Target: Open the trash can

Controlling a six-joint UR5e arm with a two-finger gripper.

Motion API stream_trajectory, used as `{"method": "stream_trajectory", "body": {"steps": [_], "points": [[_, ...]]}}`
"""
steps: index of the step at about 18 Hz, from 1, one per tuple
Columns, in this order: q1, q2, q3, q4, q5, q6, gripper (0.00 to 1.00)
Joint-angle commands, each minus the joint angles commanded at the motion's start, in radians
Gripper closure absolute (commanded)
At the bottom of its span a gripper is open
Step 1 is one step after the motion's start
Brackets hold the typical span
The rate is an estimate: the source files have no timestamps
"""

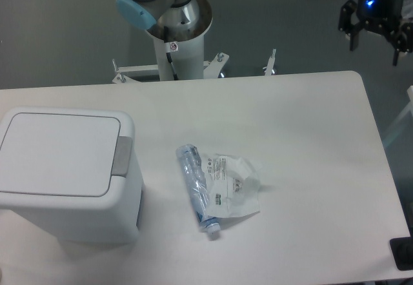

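The trash can (68,175) stands at the left edge of the white table (310,169), its flat lid down and the small grey push tab (122,156) on the lid's right side; its lower left corner runs out of the picture, so the base there is not seen. The gripper (377,35) hangs at the top right, beyond the table's far corner and well apart from the can, its two dark fingers spread wide with nothing between them (its upper body is cut off by the frame). Near the table's middle a clear bottle (197,191) with a blue tint lies on its side, touching a crumpled printed plastic bag (233,187) whose lettering is too small to read.
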State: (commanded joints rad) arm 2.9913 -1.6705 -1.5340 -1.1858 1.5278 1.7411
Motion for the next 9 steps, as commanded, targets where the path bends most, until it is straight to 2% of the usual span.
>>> {"method": "stream_trajectory", "body": {"steps": [4,7,9], "points": [[-0.009,0.000,0.000,-0.002,0.000,-0.037,0.00],[-0.049,-0.002,0.002,-0.002,-0.003,-0.151,0.00],[-0.063,0.005,-0.002,-0.002,-0.058,-0.295,0.00]]}}
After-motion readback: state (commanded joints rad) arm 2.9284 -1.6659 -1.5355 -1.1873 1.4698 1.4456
